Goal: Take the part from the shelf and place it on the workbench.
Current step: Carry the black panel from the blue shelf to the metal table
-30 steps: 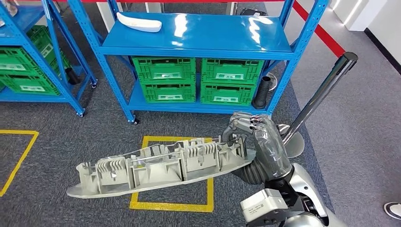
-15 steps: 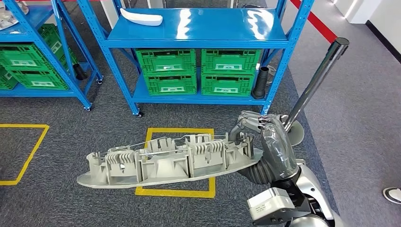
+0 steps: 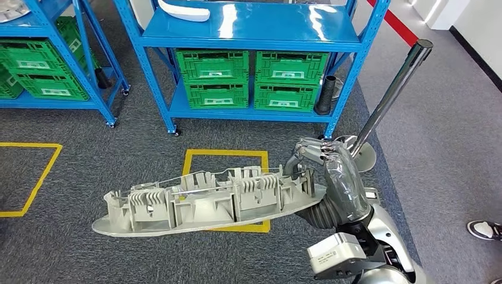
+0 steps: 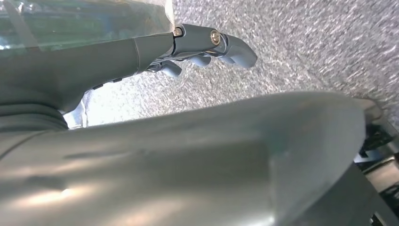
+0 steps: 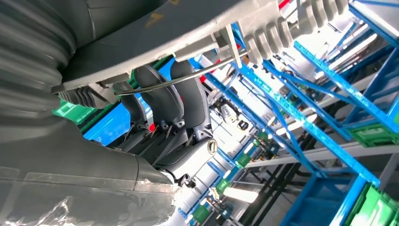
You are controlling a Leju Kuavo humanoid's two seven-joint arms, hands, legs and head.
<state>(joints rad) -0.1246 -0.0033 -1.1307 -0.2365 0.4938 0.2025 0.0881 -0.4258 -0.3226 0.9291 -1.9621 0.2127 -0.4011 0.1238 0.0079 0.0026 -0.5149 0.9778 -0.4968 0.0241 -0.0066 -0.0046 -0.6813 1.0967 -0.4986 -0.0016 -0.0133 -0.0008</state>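
Note:
The part is a long grey plastic moulding with ribs on its upper side. It hangs level above the carpet, across the yellow floor square. My right hand grips its right end, and the rest of it sticks out to the left. In the right wrist view the dark fingers curl round the part's ribbed edge. My left hand hangs over the grey carpet with its fingers slightly bent and nothing in them.
A blue shelf stands ahead with a white part on top and green crates below. A second blue shelf is at left. A chrome post leans at right. A person's shoe is at far right.
The whole view has shifted, with the shelf sliding toward the top of the picture, so the camera moved. The part stays in my right hand, held the same way.

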